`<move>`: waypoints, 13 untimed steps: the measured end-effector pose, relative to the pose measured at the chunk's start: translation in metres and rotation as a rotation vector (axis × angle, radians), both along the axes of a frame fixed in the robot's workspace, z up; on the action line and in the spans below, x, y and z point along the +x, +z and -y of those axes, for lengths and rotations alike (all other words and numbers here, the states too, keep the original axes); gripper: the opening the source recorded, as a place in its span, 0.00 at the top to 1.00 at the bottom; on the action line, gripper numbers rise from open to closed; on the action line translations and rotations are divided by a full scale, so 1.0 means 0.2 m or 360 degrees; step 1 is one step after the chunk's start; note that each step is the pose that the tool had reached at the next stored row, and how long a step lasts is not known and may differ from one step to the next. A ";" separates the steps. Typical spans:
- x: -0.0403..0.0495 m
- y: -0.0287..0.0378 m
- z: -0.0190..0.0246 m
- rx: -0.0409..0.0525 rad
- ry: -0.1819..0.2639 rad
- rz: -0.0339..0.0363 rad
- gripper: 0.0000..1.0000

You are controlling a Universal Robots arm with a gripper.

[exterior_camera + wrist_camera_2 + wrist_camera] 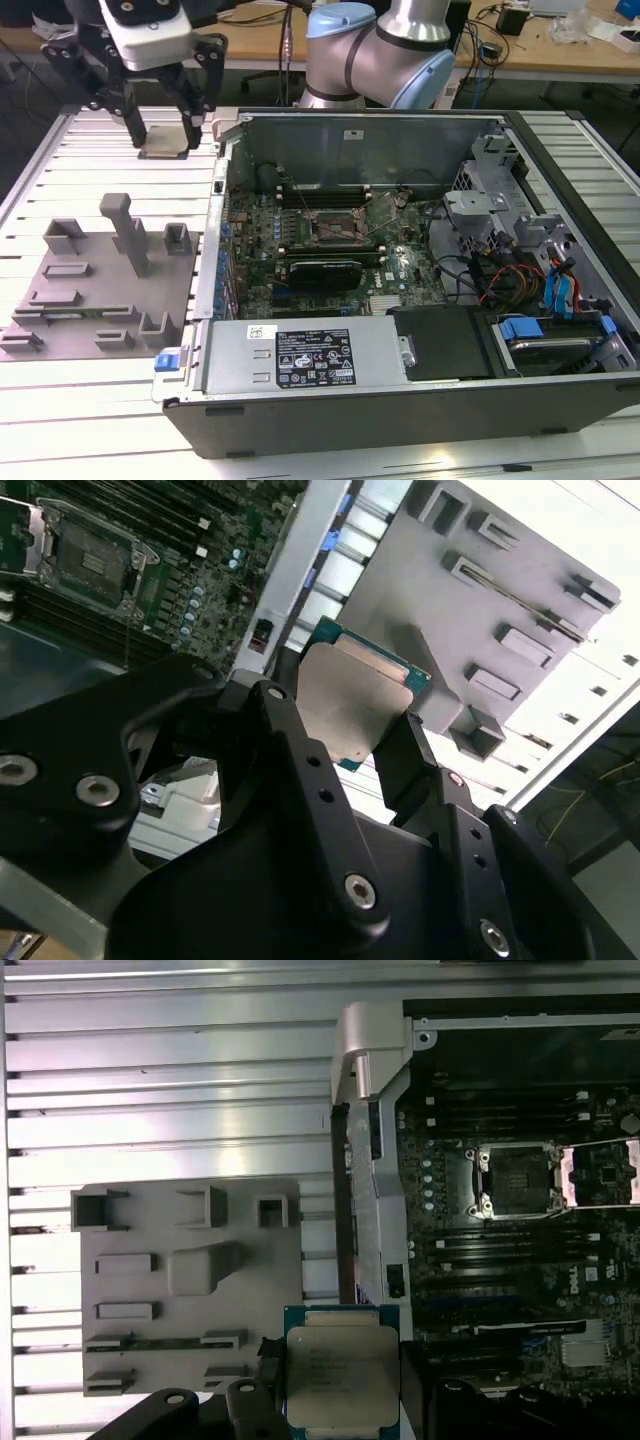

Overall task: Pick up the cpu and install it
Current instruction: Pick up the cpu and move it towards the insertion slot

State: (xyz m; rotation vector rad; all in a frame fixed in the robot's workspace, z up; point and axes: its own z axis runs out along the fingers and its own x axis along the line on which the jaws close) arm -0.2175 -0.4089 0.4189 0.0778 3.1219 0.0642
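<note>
Holding the cpu (342,1380) clamped in the gripper (165,138) by two opposite edges. Hovering above the slatted table (100,150), beside the grey fixture plate (110,290) and the open computer case (400,412), well apart from the socket (335,228).

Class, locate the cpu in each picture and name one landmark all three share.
Exterior view: cpu in the gripper, over the slatted table, at the exterior view's left of the computer case.
Second wrist view: cpu between the fingers, before the grey fixture plate.
First wrist view: cpu between grey fixture plate and computer case.
Shared landmark: the grey fixture plate, in all three.
</note>
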 end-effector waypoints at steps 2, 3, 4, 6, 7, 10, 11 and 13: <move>0.031 0.000 0.000 0.0000 0.0000 0.0000 0.45; 0.051 0.000 0.000 0.0000 0.0000 0.0000 0.45; 0.066 0.000 0.000 0.0000 0.0000 0.0000 0.45; 0.121 0.000 0.000 0.0000 0.0000 0.0000 0.45; 0.145 0.000 0.000 0.0000 0.0000 -0.0001 0.45; 0.215 0.000 0.001 0.0000 0.0000 -0.0001 0.45; 0.255 0.000 0.000 0.0000 0.0000 -0.0001 0.45; 0.304 0.000 0.001 0.0000 0.0000 -0.0002 0.45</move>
